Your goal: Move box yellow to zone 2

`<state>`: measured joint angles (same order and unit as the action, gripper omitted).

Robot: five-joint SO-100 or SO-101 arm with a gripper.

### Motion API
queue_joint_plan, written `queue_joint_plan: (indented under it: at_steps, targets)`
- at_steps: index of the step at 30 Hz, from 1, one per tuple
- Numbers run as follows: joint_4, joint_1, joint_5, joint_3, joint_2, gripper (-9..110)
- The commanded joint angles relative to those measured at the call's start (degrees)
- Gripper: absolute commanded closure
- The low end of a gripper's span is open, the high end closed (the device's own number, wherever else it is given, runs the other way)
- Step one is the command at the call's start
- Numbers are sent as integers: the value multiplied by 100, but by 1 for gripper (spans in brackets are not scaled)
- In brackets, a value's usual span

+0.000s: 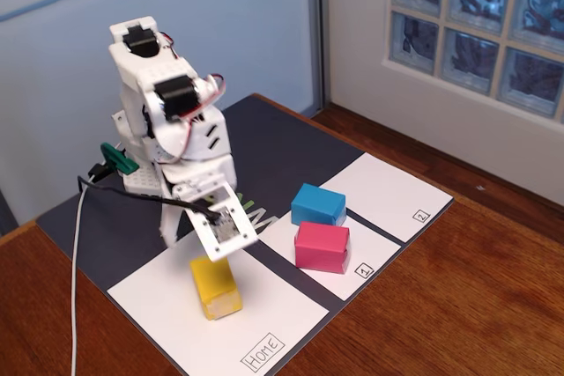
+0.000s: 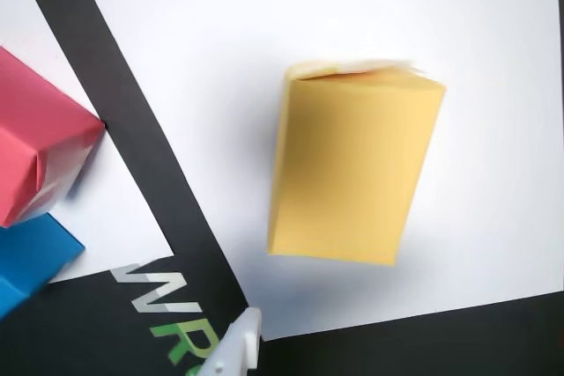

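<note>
Reading "Home" in a small box at the corner of the large white paper sheet [image 1: 264, 328], a boxed "1" on the middle white sheet [image 1: 364, 269], a boxed "2" on the far white sheet [image 1: 421, 215], and partial white-and-green letters on the dark mat [image 2: 167, 323], not fully legible.

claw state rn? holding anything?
Claw: near the yellow box on the Home sheet, not holding it. Open or shut: cannot tell; the wrist view shows only one fingertip.
</note>
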<state>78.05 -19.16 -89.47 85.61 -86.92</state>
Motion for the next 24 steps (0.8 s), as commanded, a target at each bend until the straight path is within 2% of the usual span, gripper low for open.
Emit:
queue_joint_plan:
  at_steps: [1, 9, 24]
  targets:
    - [-211, 123, -53, -246, 70, 52]
    - [-967, 316, -396, -176, 378, 54]
    - [-1951, 229, -123, 870, 642, 56]
